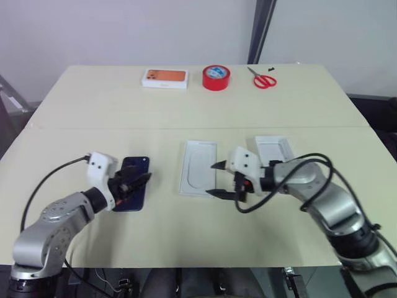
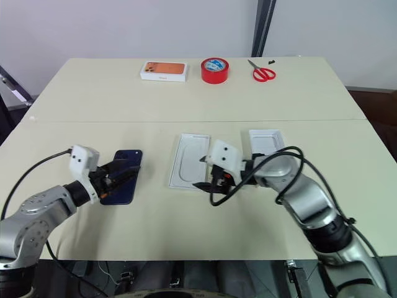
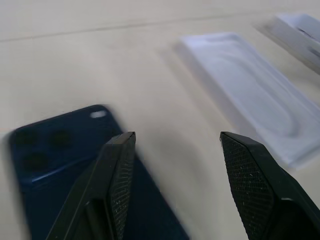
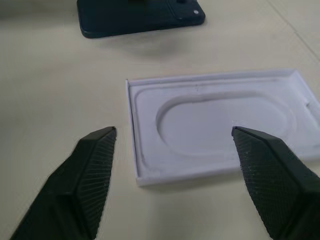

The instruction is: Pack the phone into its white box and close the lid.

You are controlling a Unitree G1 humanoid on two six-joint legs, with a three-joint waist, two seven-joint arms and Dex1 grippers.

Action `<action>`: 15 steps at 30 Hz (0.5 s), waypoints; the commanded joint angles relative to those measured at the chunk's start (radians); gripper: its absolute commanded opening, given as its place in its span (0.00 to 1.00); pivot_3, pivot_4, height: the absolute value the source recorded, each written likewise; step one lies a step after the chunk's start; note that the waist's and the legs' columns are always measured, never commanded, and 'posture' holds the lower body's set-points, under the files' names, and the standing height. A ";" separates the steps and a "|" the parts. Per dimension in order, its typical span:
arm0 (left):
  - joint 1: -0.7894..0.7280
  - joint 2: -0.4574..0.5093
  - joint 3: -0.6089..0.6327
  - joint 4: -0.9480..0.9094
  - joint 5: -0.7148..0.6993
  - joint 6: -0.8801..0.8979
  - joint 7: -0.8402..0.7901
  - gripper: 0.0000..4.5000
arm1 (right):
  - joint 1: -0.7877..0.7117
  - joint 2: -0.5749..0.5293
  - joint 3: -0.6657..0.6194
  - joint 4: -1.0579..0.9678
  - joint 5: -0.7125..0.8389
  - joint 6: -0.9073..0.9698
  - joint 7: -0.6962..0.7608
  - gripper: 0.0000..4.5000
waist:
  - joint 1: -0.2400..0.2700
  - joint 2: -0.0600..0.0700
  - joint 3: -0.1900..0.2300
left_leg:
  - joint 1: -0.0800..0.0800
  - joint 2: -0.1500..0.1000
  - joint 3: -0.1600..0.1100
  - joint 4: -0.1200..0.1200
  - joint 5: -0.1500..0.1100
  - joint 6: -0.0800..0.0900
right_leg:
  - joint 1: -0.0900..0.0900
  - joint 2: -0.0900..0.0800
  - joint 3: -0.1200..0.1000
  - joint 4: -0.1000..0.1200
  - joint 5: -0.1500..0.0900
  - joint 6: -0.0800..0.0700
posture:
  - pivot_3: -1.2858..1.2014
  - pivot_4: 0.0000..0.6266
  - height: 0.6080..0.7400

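The phone point(image 1: 133, 182) lies flat on the bench point(image 1: 186, 112) toward the robot's left, its long axis running from the near edge toward the far edge, leaning a little rightward at the far end. The left hand point(image 1: 138, 183) hovers low over it with its fingers parted and nothing held; in the left wrist view one finger point(image 3: 117, 175) stands over the phone's dark face and the other over bare bench beside it. That view also shows the camera cluster at the phone's corner away from the hand, a detail the head views leave too small to read.

To the phone's right, near the middle of the bench, lies a shallow white tray with a rounded recess point(image 1: 198, 166), its long axis roughly parallel to the phone's. The right hand point(image 1: 217, 180) hangs at the tray's near right corner, fingers spread wide and empty. The right wrist view looks across this tray, showing its thin raised walls and oval hollow, with the phone beyond it.

Just right of that hand, partly hidden by it, rests another white tray point(image 1: 274, 149); whether it is the box or the lid cannot be told.

Along the far edge sit a white box with an orange phone picture point(image 1: 165, 77), a red tape roll point(image 1: 216, 77) and red-handled scissors point(image 1: 263, 79), all well apart from both hands.
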 commanded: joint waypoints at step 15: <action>-0.037 -0.027 0.300 0.127 -0.184 0.354 0.276 0.63 | -0.303 0.421 0.312 0.421 -0.253 -0.042 -0.219 0.01 | -0.013 -0.002 -0.001 | -0.001 0.000 0.000 0.001 0.001 -0.001 | -0.002 0.000 0.000 0.002 0.000 0.000 | 0.52 0.24 0.95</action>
